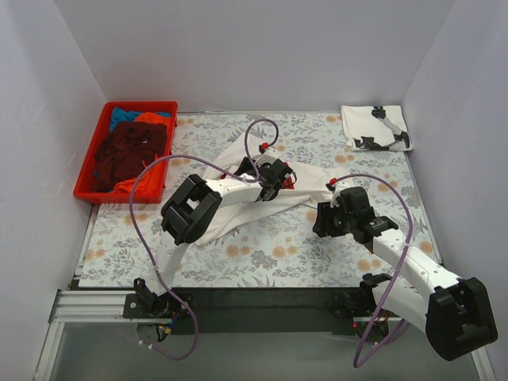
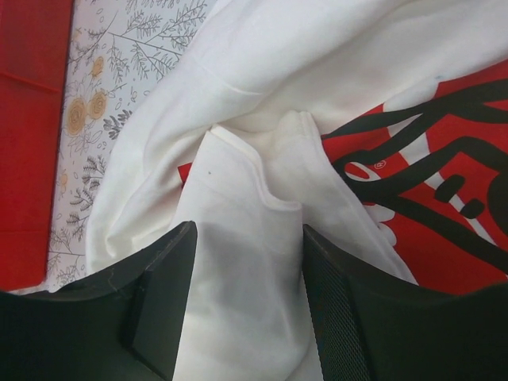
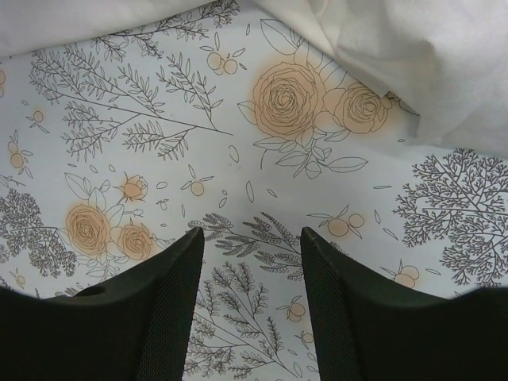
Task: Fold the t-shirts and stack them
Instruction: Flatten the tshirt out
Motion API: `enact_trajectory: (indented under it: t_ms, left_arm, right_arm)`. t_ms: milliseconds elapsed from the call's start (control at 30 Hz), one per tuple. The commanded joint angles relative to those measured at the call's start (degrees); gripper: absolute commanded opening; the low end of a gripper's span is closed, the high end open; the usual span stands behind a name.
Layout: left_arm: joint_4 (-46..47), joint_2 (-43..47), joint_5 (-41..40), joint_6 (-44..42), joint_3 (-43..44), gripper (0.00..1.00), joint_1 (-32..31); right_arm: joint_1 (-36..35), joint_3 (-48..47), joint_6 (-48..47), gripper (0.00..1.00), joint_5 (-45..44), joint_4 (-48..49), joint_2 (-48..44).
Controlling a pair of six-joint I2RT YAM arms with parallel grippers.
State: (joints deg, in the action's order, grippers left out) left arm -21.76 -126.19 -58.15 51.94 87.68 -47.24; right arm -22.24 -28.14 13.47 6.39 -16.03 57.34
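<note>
A white t-shirt with a large red Coca-Cola print (image 1: 230,216) lies crumpled in the middle of the table. My left gripper (image 1: 274,181) is down on it. In the left wrist view the left gripper (image 2: 248,230) is open, its jaws wide apart with a raised fold of the white cloth (image 2: 246,182) between them; the red print (image 2: 444,167) shows to the right. My right gripper (image 1: 324,216) is open and empty just off the shirt's right end. It hovers over bare floral cloth (image 3: 252,234), with the shirt's edge (image 3: 413,55) ahead of it.
A folded white tee with black print (image 1: 375,127) lies at the back right corner. A red plastic crate (image 1: 83,190) at the back left holds maroon (image 1: 131,147), orange (image 1: 149,119) and blue (image 1: 123,117) tees. White walls enclose the floral table (image 1: 262,262).
</note>
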Motion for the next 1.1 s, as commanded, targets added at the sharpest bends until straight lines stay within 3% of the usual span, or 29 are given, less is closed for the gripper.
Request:
enact_trajectory:
  t_ms: [0, 233, 533, 1067]
  left_arm:
    - [0.75, 5.59, -3.19, 1.40, -1.45, 0.53, 0.13]
    - [-1.44, 10.43, -3.55, 3.86, -3.21, 0.52, 0.75]
    - [-4.87, 15.53, 2.15, 12.03, -7.68, 0.52, 2.24]
    - [-5.22, 12.46, 11.21, 17.92, -7.96, 0.51, 4.00]
  right_arm:
    - [0.00, 0.45, 0.50, 0.58, 0.64, 2.15, -1.18]
    - [0.00, 0.63, 0.50, 0.58, 1.25, 2.50, -0.74]
    - [0.00, 1.24, 0.50, 0.58, 1.60, 3.11, -0.48]
    - [0.09, 2.21, 0.59, 0.57, 1.69, 3.73, -0.30]
